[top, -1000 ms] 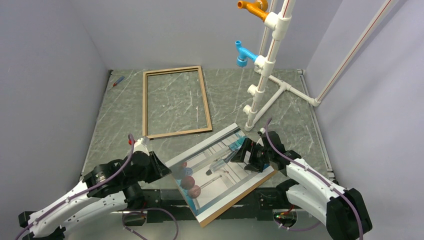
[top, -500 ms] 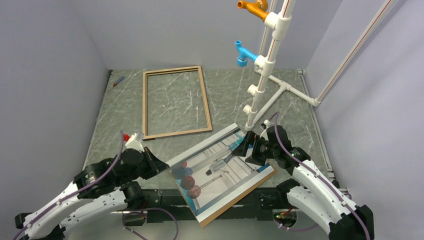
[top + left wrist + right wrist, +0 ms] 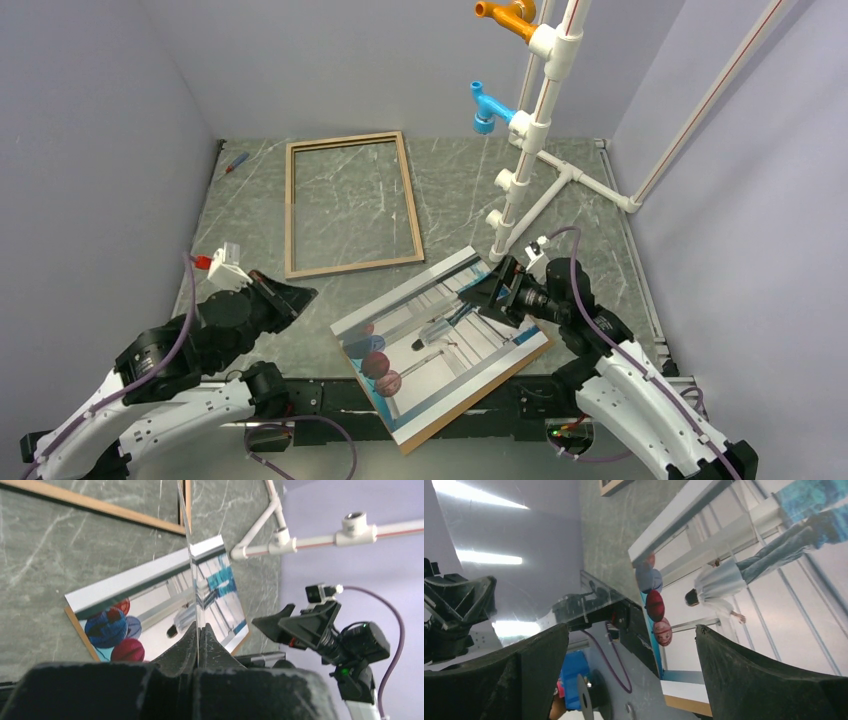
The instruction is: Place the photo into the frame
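The photo (image 3: 440, 345) lies face up on a brown backing board (image 3: 470, 400) at the table's near edge, partly overhanging it. It also shows in the left wrist view (image 3: 150, 605) and the right wrist view (image 3: 764, 595). The frame (image 3: 410, 210), light brown wood, lies flat and empty at the back left. My left gripper (image 3: 300, 293) is raised left of the photo and shut on a clear transparent sheet (image 3: 195, 605), seen edge-on. The sheet reflects lights in the right wrist view (image 3: 524, 540). My right gripper (image 3: 482, 290) hovers over the photo's far right corner, open (image 3: 632, 630) and empty.
A white pipe stand (image 3: 520, 180) with a blue fitting (image 3: 487, 105) and an orange fitting (image 3: 505, 17) rises behind the right gripper. Its base pipes (image 3: 590, 185) run across the back right. A small red and blue pen (image 3: 236, 162) lies at the back left corner. Grey walls enclose the table.
My left gripper has lifted and drawn back to the left, away from the photo's left corner, with the clear sheet in it. My right gripper has shifted slightly up and back.
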Available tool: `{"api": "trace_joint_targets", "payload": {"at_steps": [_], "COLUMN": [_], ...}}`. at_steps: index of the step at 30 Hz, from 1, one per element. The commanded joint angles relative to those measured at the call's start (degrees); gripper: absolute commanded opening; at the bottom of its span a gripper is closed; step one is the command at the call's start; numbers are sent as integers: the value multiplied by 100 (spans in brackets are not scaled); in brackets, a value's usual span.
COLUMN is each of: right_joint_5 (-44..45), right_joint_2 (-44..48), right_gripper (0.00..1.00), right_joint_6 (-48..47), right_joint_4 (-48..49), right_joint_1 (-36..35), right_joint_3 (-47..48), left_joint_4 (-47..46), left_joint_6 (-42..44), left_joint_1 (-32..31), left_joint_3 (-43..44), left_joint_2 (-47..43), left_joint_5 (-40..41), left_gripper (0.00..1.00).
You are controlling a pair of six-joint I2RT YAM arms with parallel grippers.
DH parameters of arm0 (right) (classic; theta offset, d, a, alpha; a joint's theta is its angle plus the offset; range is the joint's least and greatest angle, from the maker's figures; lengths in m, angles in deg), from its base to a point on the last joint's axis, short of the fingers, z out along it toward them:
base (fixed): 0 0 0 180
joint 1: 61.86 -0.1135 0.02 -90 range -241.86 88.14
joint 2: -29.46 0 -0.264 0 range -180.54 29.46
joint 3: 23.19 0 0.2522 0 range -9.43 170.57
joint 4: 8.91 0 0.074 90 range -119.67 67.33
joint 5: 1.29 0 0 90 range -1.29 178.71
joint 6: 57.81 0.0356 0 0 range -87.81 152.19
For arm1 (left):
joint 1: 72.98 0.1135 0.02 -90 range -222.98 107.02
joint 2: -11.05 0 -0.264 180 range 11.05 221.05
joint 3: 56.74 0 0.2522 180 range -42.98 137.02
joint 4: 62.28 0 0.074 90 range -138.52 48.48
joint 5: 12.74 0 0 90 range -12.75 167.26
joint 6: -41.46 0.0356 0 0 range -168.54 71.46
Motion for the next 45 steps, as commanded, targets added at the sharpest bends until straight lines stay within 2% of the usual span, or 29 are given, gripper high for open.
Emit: {"api": "trace_joint_targets", "payload": {"at_steps": [1, 8, 16, 21, 24, 31, 41, 45], "right_joint_5": [-65, 227, 721, 1145, 1356, 1720, 1788, 1686], "right_joint_2": [42, -71, -992, -1665, -1997, -2534, -3850, -4407], "right_gripper": [100, 100, 99, 99, 99, 98, 93, 82], "right_joint_6": [588, 1318, 1854, 2342, 2487, 2639, 2966, 3215], "right_joint_4": [713, 1874, 3629, 5289, 5894, 6496, 7180, 7474], "right_joint_1": [-231, -838, -1667, -2137, -2287, -2431, -2900, -3041], "right_joint_3": [-134, -665, -993, -1398, -1476, -1293, -751, -531], "left_joint_4": [-328, -1018, -1586, -1868, -2028, -1976, -1488, -1307], "left_joint_6": [-134, -441, -1097, -1347, -1471, -1537, -1677, -1727], "left_joint_1": [-5, -3, -3, -3, -3, -6, -5, -13], "left_joint_3": [371, -157, -920, -1271, -1450, -1486, -1435, -1428], "left_joint_2": [143, 42, 308, 340, 341, 343, 71, -103], "left_joint_5": [920, 1142, 594, 221, 69, -66, 105, 150], "left_gripper": [0, 0, 0, 0, 0, 0, 3, 3]}}
